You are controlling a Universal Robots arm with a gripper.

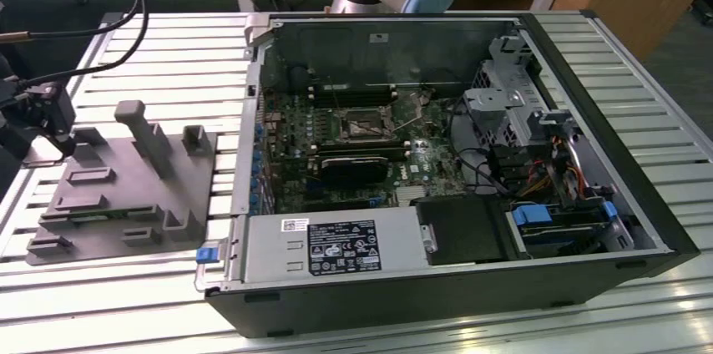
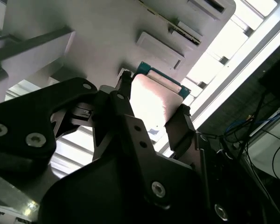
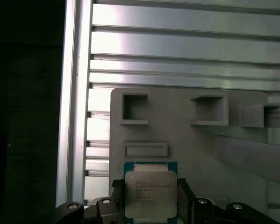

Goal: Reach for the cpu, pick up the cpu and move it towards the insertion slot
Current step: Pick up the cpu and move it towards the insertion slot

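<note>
The cpu, a small square chip with a silvery top and green edge, sits between the two dark fingers of my gripper, which press on its opposite sides. In the second wrist view the cpu is likewise clamped in the gripper, close over the grey plastic fixture. In the exterior view the gripper hangs over the far left end of the grey fixture. The insertion slot, a square metal-framed socket, lies on the motherboard inside the open computer case, well off to the exterior view's right.
The open case has tall metal walls, a power supply along its near edge, drive cages and cables at the exterior view's right. Upright posts rise from the fixture. Both stand on a slatted aluminium table.
</note>
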